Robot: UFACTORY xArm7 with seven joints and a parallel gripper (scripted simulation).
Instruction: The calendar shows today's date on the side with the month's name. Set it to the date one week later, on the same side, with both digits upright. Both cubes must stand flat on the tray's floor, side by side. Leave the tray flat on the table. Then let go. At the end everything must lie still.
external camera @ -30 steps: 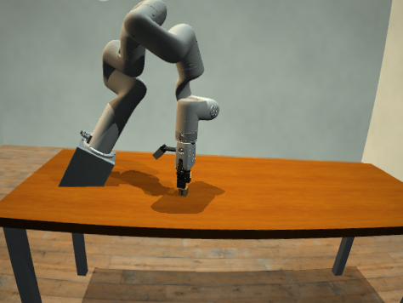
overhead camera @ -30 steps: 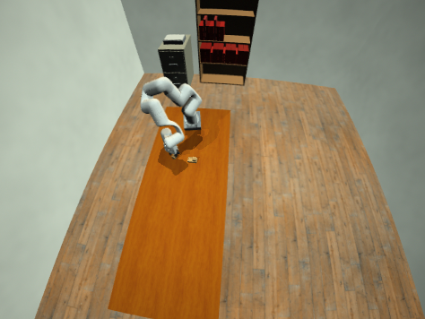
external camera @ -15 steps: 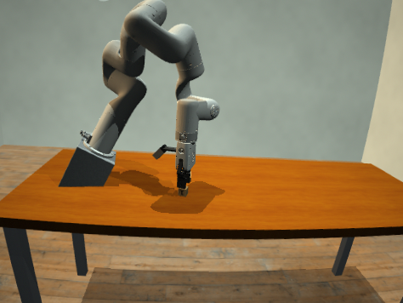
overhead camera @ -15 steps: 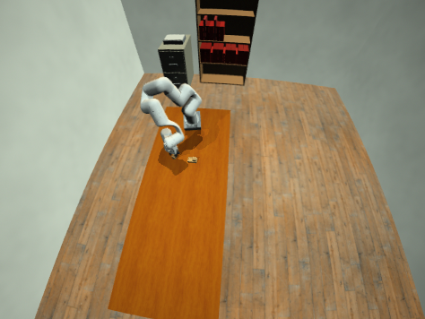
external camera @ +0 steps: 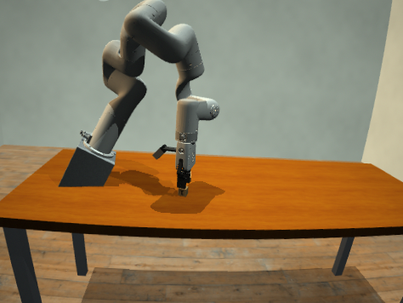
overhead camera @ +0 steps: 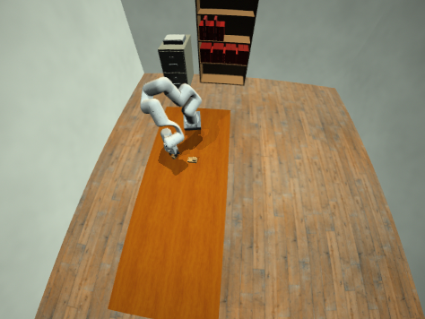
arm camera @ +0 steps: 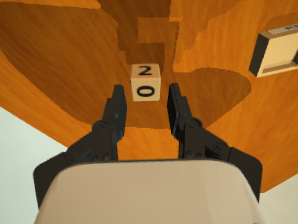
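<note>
A light wooden cube point(arm camera: 145, 81) stands on the orange table, apart from the tray, with a 2 on one face and a 0 on the face toward the camera. My gripper point(arm camera: 146, 95) points straight down over it, with the fingers half open on either side of the cube and a gap on each side. The side view shows the fingertips point(external camera: 184, 186) just above the cube point(external camera: 184, 192), which rests on the table. The tray point(arm camera: 276, 50), light wood with a dark rim, lies flat to the right. It shows small in the overhead view point(overhead camera: 193, 159), beside the gripper point(overhead camera: 173, 153). I cannot make out its contents.
The arm's base point(external camera: 87, 165) is bolted to the table at the left rear. The table's edge runs close behind the gripper in the wrist view. A bookshelf point(overhead camera: 226, 40) and a filing cabinet point(overhead camera: 176, 59) stand far off by the wall.
</note>
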